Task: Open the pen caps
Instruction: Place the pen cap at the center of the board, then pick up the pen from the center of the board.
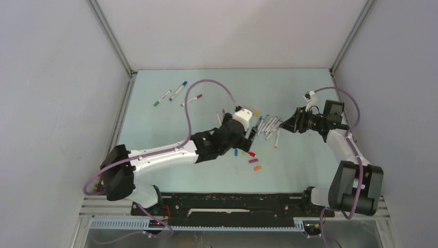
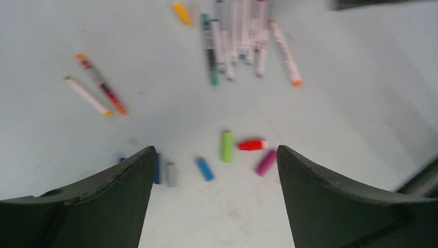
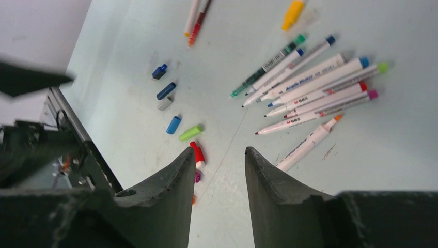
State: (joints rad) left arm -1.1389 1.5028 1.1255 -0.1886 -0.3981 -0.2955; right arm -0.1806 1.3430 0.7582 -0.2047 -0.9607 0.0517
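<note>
While pen caps point(image 2: 252, 145) dot the table point(image 2: 335, 119) centre, three pens point(image 1: 178, 90) upper left look capped. The left end effector point(image 2: 216, 150) and right end effector point(image 3: 219, 151) gape empty.

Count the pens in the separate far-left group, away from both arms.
3, all seen in the top view: the green-tipped pen is leftmost, the blue-tipped pen lies beside it, slightly farther back, and the red-tipped pen is rightmost. None seems hidden there.

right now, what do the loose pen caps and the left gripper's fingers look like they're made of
The pen caps look like moulded plastic: solid bright colours, smooth and even surfaces. The left gripper's fingers are dark and matte, probably hard plastic, perhaps a printed part. Blur leaves their fine texture open.
</note>
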